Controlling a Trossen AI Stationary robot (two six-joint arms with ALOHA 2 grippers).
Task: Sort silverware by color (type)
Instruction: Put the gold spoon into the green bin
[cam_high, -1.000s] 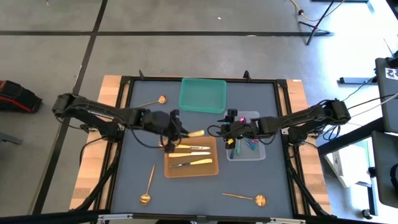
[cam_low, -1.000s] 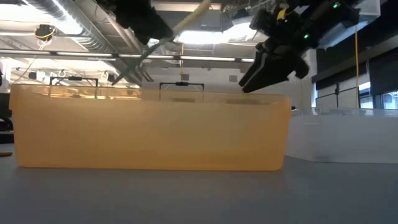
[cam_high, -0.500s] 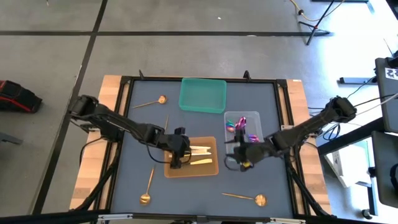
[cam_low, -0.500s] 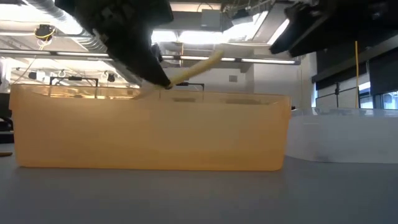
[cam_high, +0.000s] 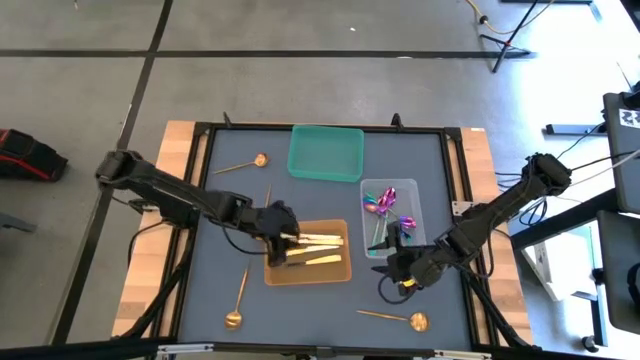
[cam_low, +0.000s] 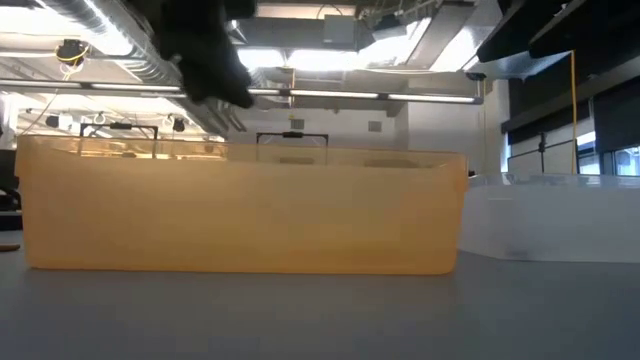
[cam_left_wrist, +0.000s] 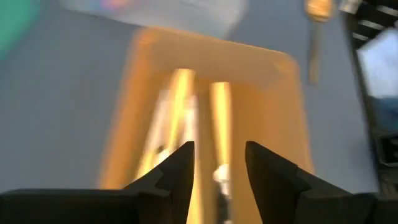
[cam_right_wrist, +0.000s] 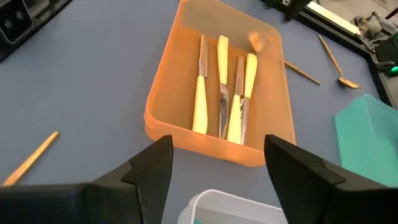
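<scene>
Yellow-handled knives (cam_right_wrist: 222, 87), four by the right wrist view, lay together in the translucent orange rectangular tray (cam_high: 340, 272), the last having left the left gripper (cam_high: 283, 237), whose fingers now stood spread and empty over the tray's left end. Iridescent purple spoons (cam_high: 380, 203) sat in the clear tray (cam_high: 412, 188). Right gripper (cam_high: 402, 275), spread, had moved off toward a gold round-bowled spoon (cam_high: 396, 318); four gold spoons remained loose on the table.

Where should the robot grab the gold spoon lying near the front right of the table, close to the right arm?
Probably mid-handle, from straight above. The gold spoon lies flat on the bare table, its thin handle pointing toward the left arm's side, so fingers set across it should pinch it. The open right gripper hovers nearby.
</scene>
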